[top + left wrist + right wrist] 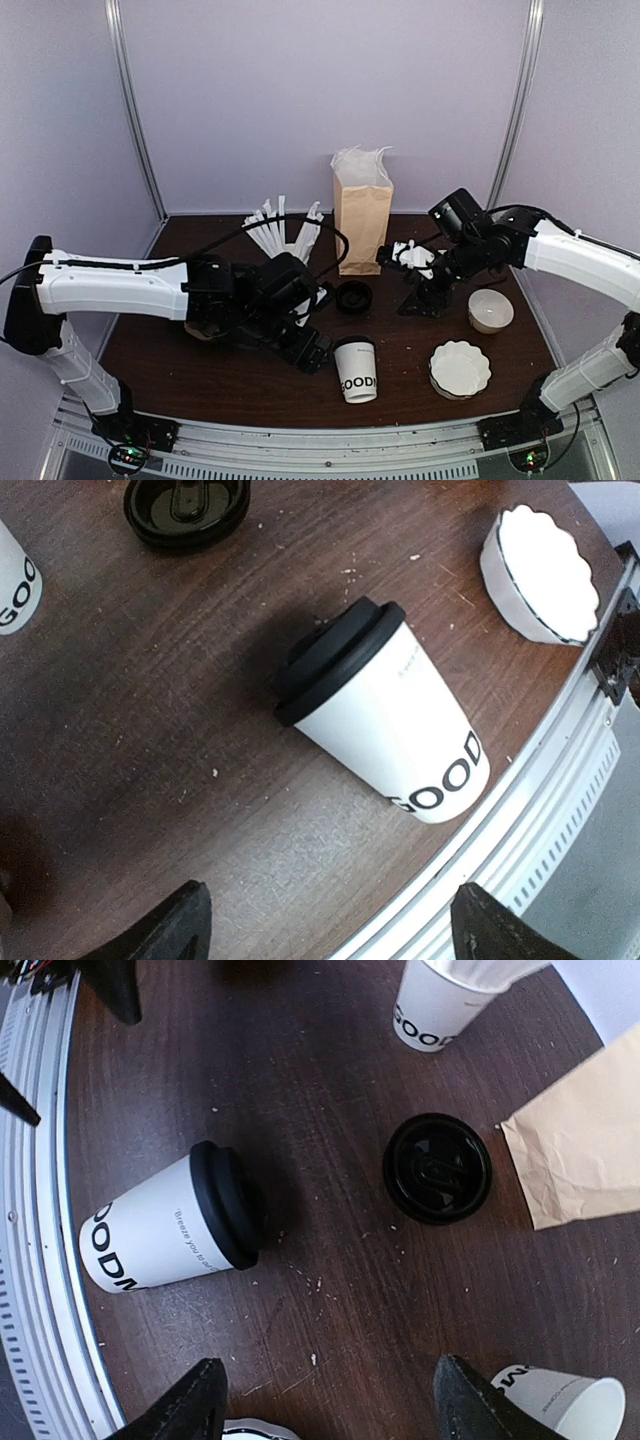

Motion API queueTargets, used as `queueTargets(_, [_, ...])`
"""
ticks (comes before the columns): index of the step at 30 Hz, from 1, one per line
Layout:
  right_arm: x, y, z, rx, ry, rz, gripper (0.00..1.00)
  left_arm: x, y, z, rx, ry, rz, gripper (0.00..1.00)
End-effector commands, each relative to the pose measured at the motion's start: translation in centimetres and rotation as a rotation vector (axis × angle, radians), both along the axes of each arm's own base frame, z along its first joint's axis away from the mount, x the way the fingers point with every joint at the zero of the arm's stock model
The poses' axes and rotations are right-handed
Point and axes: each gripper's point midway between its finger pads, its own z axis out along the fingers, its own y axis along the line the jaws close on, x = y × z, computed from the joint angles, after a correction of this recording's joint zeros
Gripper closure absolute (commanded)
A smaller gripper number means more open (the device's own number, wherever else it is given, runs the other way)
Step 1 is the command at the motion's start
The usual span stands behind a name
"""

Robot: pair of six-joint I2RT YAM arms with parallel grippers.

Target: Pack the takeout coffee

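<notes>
The takeout coffee (356,370) is a white cup with black lettering and a black lid, lying on its side near the table's front edge. It also shows in the left wrist view (385,720) and the right wrist view (165,1228). My left gripper (312,350) is open and empty, just left of the cup and apart from it; its fingertips frame bare table in its own view (335,935). My right gripper (425,298) is open and empty, above the table behind and right of the cup (325,1410). The brown paper bag (362,215) stands open at the back centre.
A loose black lid (353,296) lies between cup and bag. White straws (280,228) stick up behind the left arm. An unlidded white cup (490,310) and a stack of white scalloped lids (460,370) sit at the right. The metal rail (320,440) runs along the front edge.
</notes>
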Motion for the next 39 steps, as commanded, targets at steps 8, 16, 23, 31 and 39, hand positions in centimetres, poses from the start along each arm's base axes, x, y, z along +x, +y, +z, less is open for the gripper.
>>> queueTargets(8, [2.9, -2.7, 1.8, 0.129, 0.093, -0.213, 0.26, 0.5, -4.2, -3.6, -0.003, 0.125, 0.238, 0.11])
queueTargets(16, [2.4, -2.6, 2.8, 0.173, 0.078, -0.209, 0.26, 0.1, -7.1, -7.0, 0.006, 0.221, 0.281, 0.03])
queueTargets(23, [2.1, -2.7, 3.1, 0.186, 0.068, -0.203, 0.26, -0.1, -8.9, -8.9, 0.053, 0.308, 0.258, 0.03])
queueTargets(31, [2.1, -2.6, 3.7, 0.189, 0.063, -0.196, 0.27, 0.8, -9.1, -9.1, 0.028, 0.308, 0.229, 0.11])
queueTargets(39, [1.5, -2.4, 1.9, 0.154, 0.142, -0.169, 0.27, -0.9, -10.1, -7.2, -0.056, 0.237, -0.073, 0.25])
